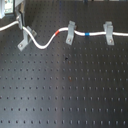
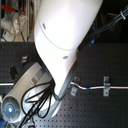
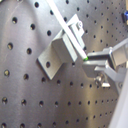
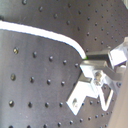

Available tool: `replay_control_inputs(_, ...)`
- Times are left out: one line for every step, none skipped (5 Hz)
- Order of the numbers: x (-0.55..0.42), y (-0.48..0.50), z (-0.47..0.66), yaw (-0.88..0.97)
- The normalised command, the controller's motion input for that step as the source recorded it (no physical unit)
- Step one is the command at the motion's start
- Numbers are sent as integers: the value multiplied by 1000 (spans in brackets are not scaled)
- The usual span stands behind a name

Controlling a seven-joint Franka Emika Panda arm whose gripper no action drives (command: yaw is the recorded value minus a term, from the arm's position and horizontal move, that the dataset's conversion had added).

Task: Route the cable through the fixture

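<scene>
In the first exterior view, the cable (image 1: pixel 47 41) already crosses the diagonal fixture (image 1: pixel 26 39); the gripper (image 3: pixel 86 61) pinches it, seating looks nearly done.

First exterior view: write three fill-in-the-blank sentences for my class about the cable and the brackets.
The cable carries a red band and a ___ band.
___ grey brackets stand on the board.
The fixture, turned diagonally, is the bracket nearest the first exterior view's ___ edge.
Missing words: blue; three; left.
</scene>
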Motion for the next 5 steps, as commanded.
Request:
replay_control_inputs(-56, 47, 178, 131)
replay_control_inputs(-74, 52, 122, 217)
replay_control_inputs(-181, 32, 93, 209)
replay_control_inputs(-256, 43, 75, 214)
replay_control_inputs(-193, 132, 37, 177)
